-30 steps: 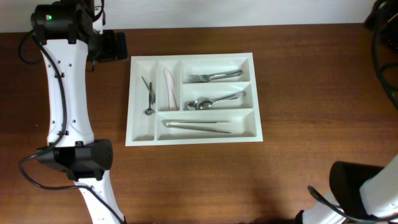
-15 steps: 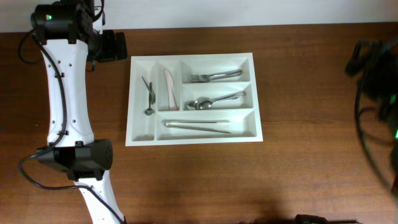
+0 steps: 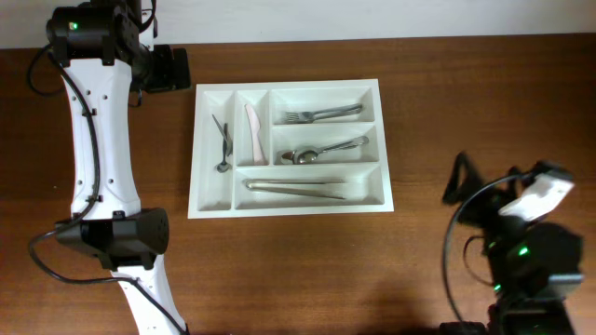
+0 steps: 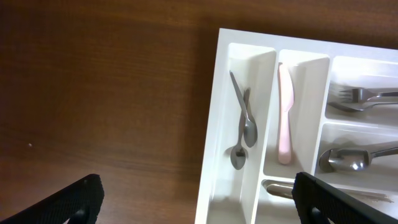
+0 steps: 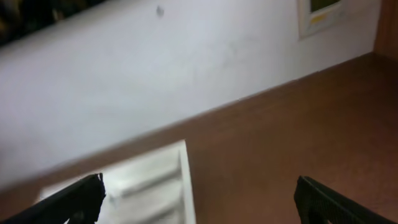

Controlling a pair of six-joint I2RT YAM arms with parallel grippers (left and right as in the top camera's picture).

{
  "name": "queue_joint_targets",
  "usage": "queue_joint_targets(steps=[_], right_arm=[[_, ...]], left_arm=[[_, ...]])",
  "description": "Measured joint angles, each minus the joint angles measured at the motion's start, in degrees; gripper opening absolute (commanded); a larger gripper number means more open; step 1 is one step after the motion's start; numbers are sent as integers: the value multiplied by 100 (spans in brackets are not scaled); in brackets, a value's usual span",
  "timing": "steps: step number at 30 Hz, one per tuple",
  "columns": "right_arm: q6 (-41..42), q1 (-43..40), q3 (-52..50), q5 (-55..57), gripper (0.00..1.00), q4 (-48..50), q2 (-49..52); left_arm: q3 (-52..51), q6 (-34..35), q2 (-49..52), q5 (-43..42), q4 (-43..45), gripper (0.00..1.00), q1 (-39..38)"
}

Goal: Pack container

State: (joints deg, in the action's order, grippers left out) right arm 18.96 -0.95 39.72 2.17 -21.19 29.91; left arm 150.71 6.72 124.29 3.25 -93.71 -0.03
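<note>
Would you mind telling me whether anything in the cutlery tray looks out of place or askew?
Nothing serious: every utensil lies inside the tray. The two small spoons in its leftmost compartment lie crossed over each other, as do the forks and the larger spoons.

Dark brown wood-grain tabletop point(image 3: 447, 102), plain white wall point(image 3: 372, 17) along its far edge, small pale framed panel point(image 5: 320, 12) on the wall, far right, soft even light
</note>
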Motion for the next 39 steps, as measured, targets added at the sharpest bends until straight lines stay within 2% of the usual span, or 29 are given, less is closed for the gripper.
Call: queue_joint_targets(steps=[4,9,15,27,39], right_arm=[[-369,107,-872,35,99,76,-520],[-549,116,-1987,337,99,813,-1193],[-592,118,-2817,409,99,1250,-1626],[-658,122,-3694,391,99,1266,-2404],[-1530,223,-3696,-11,99,1268,-2457]], left_arm=[[0,0,0,0,2,99,0],[0,0,0,2,2,99,0],[0,0,0,0,2,99,0],[0,0,0,2,2,99,0],[0,0,0,0,2,99,0]])
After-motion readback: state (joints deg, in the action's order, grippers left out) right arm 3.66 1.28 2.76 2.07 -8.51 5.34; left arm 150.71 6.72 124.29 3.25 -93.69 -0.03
